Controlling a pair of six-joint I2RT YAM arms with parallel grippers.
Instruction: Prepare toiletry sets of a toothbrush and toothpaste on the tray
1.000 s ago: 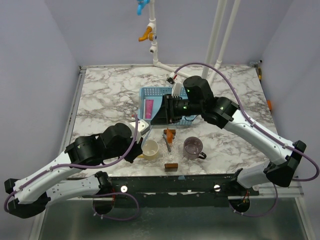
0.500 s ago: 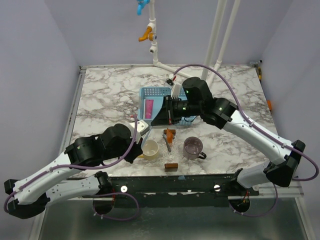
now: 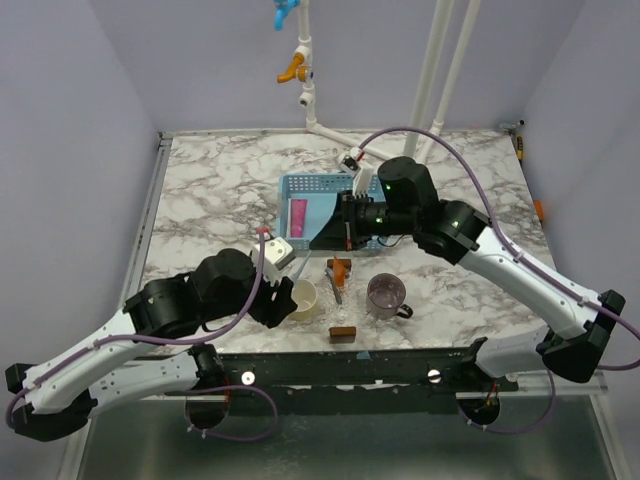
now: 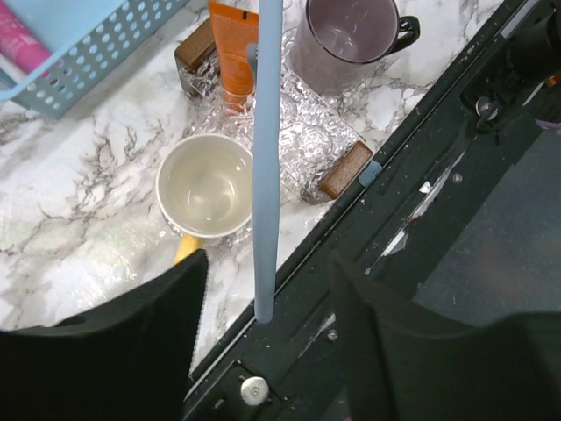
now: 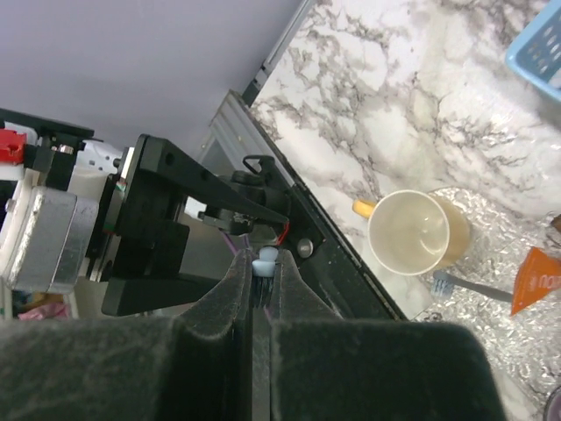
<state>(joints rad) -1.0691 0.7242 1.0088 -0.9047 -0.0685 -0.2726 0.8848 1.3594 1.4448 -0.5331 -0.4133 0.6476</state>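
Toothbrush [image 5: 264, 258] tip protrudes from closed right pincer [image 5: 259, 277].

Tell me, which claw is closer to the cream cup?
Left. The left gripper hangs right beside the cup, at its left. The right gripper is farther back, above the basket.

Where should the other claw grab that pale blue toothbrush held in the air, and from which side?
Probably its free end. The right claw is shut on the far part of the toothbrush, so the bare shaft points straight at the left claw, whose open fingers flank the tip. Coming end-on along the shaft and closing across its thin width looks best.
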